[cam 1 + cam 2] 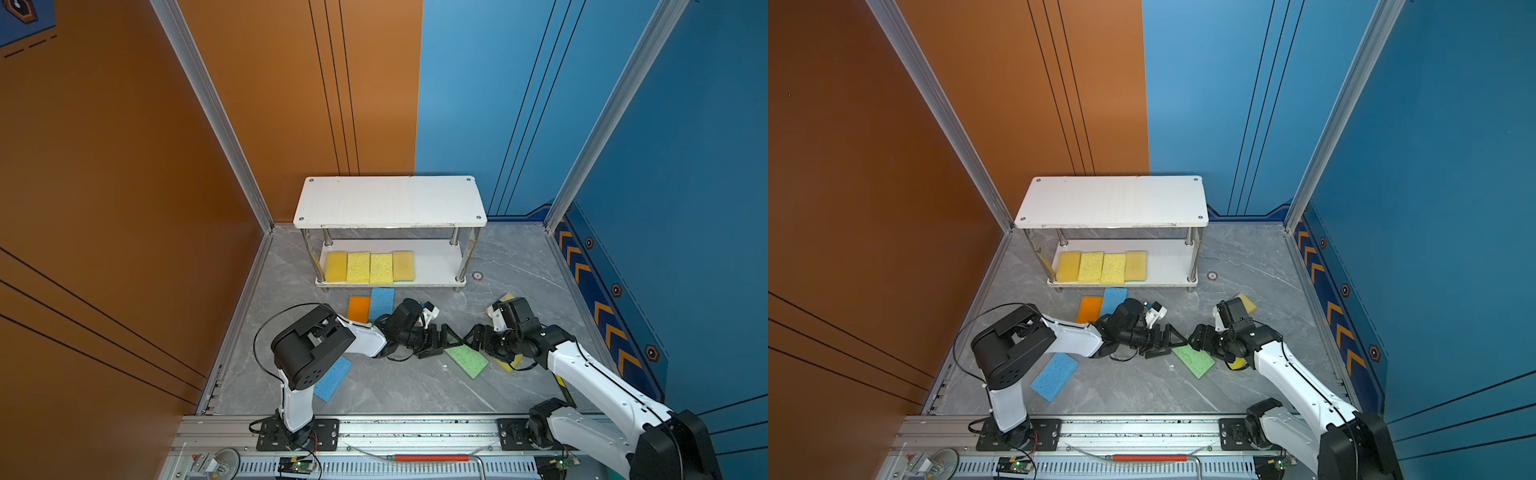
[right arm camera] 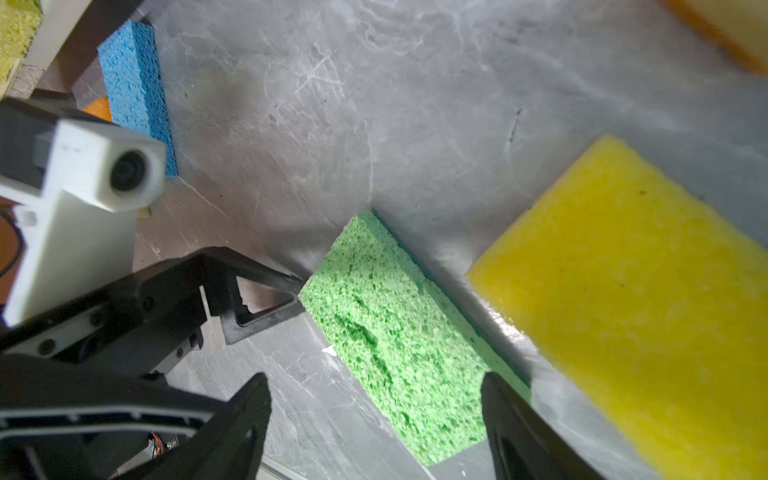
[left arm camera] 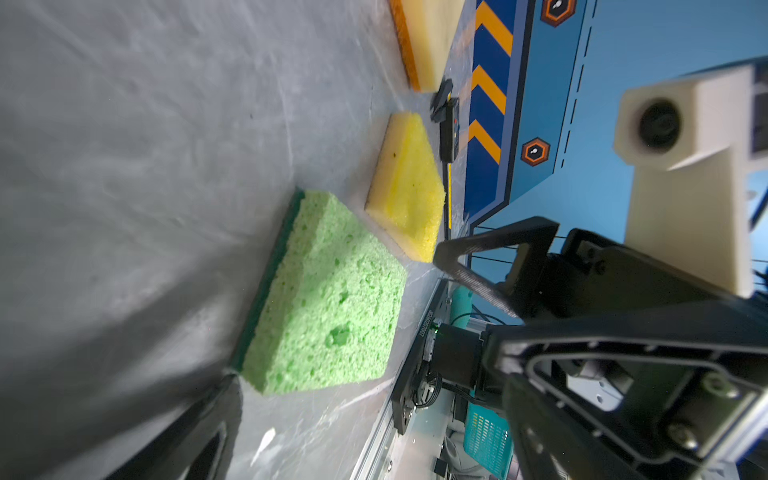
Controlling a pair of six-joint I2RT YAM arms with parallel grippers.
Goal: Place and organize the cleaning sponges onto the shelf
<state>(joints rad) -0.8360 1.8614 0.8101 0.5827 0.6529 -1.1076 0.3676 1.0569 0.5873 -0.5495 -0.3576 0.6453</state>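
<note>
Near the bench's (image 1: 415, 395) front-left corner lies a blue sponge (image 1: 332, 380). Mid-bench, both grippers meet at the green sponge (image 1: 467, 360). The left gripper (image 1: 444, 343) gapes wide and empty, one fingertip (image 2: 286, 284) touching its end. The right gripper (image 2: 374, 382), open, straddles it without clamping. Just beside lies a yellow sponge (image 2: 644, 291). Beyond, an orange sponge (image 1: 359, 309) and a second blue sponge (image 1: 382, 303) lie before the shelf (image 1: 390, 201), whose lower board (image 1: 436, 264) carries four yellow sponges (image 1: 370, 267).

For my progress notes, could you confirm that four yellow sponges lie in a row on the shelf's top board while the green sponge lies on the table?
Not quite: the four yellow sponges lie in a row on the shelf's lower board, not the top one, as both top views show. The green sponge does lie on the table.
</note>
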